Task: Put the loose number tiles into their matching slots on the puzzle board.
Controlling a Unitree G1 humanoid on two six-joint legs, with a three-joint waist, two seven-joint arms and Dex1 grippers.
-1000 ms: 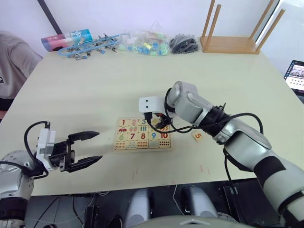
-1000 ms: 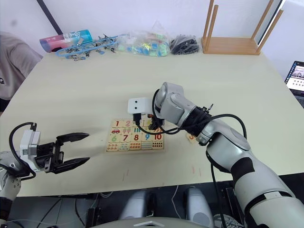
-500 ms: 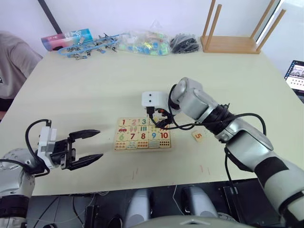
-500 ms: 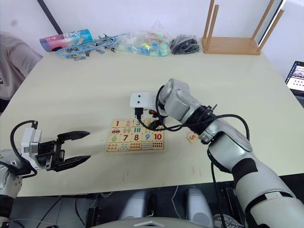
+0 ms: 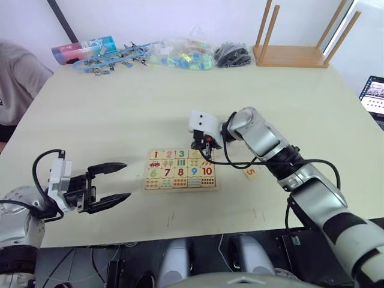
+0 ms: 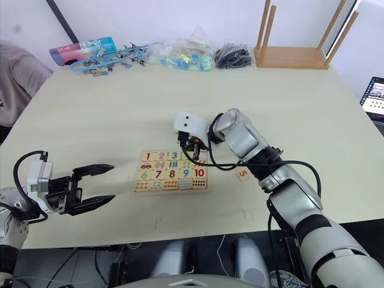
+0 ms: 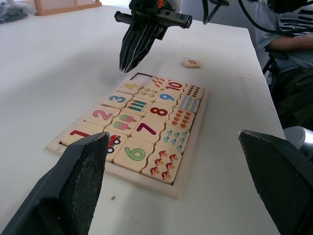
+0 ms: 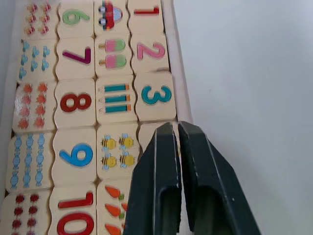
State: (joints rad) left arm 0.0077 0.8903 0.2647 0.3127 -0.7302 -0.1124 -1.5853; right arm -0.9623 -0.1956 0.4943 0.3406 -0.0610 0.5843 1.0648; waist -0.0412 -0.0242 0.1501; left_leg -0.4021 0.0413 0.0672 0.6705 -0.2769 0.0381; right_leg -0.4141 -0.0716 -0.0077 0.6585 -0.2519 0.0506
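Four of the five loose number tiles lie seated in the top row of the puzzle board (image 5: 180, 170), the row farthest from the table's (image 5: 120, 114) front edge: the red 1 (image 8: 146, 11), pink 2 (image 8: 150, 50), green 3 (image 8: 150, 95) and yellow 4 (image 7: 129, 86). One slot (image 7: 142, 76) at the board's right end is bare, and one tile, the orange 5 (image 5: 250, 173), lies on the table just right of the board. The left gripper (image 5: 108, 188) hangs spread and empty towards the front left corner. The right gripper (image 8: 175, 147), fingers pressed together and holding nothing, hovers over the board's back right corner. The job looks nearly finished; next, it likely must spread, reach right, pinch the 5 and carry it to the bare slot.
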